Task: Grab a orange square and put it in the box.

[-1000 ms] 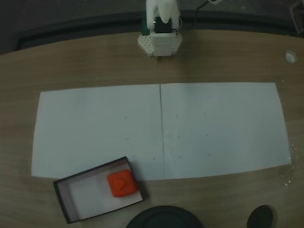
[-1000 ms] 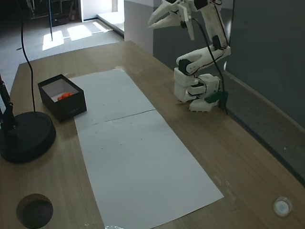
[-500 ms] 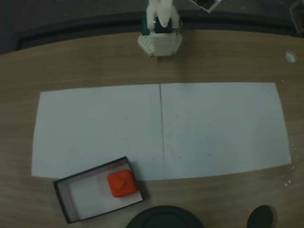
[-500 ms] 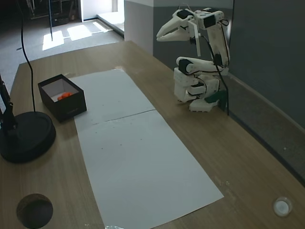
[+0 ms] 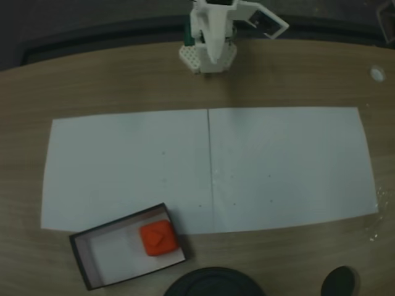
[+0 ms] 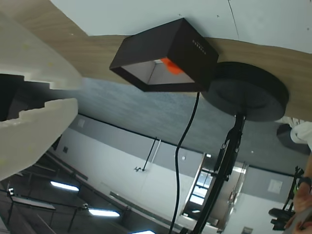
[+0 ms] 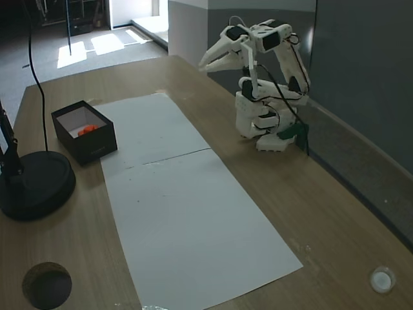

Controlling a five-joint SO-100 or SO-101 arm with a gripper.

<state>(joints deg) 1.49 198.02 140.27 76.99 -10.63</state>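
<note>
The orange square [image 5: 158,238] lies inside the box [image 5: 114,253], near its right end in a fixed view. From the side, the orange square [image 7: 88,130] shows as a bit of orange over the black wall of the box [image 7: 93,146]. In the wrist view the box [image 6: 190,48] is far off, with the orange square [image 6: 170,66] in it. My gripper [image 7: 202,66] hangs above the arm's base, far from the box. It is slightly open with nothing in it, its tips [image 6: 79,92] close together, and it is also seen from above [image 5: 214,58].
White paper sheets [image 5: 210,166] cover the middle of the wooden table. A round black stand base [image 7: 32,184] sits beside the box, also seen from above [image 5: 213,282]. A round dark hole [image 7: 46,284] and a small white disc [image 7: 382,279] lie near the table's edges.
The arm has folded down and the gripper has come lower, tilting toward the table. The orange square and the box have not moved.
</note>
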